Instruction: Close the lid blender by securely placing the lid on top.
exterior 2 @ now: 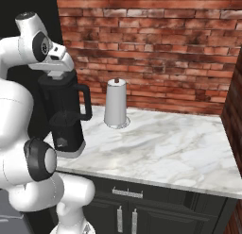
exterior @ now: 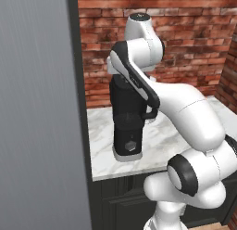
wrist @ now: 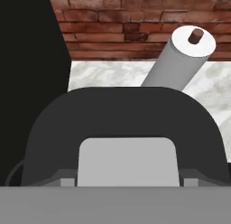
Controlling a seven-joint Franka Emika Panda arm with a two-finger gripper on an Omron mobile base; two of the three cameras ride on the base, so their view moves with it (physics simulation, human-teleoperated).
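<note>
Black lid (wrist: 126, 114) with pale grey square knob (wrist: 128, 162) close under the hand camera, flat and level. Seated on or just above the top of the blender (exterior 2: 64, 117); contact between cap and jar rim not clear enough to call from either base camera. Gripper (exterior 2: 57, 73) directly over the jar top in the right base view, hand pointing down. Finger tips barely visible on either side of the knob in the hand view; whether pinching it or standing slack cannot be told.

Blender upright at the left end of the marble counter (exterior 2: 179, 148), near the front edge, dark jar above a black base with hexagonal knob (exterior: 130, 145) and light grey foot plate (exterior: 127, 156). Side handle (exterior 2: 85, 102) toward the right in the right base view.

Grey paper towel roll (exterior 2: 116, 103) on its stand, upright, near the blender but apart from it, closer to the brick wall (exterior 2: 156, 49). Same roll slanting across the upper right of the hand view, brown spindle tip at its end.

Tall grey panel (exterior: 37, 122) along the left of the left base view. Dark cabinet doors (exterior 2: 127, 214) with metal handles below the counter.
</note>
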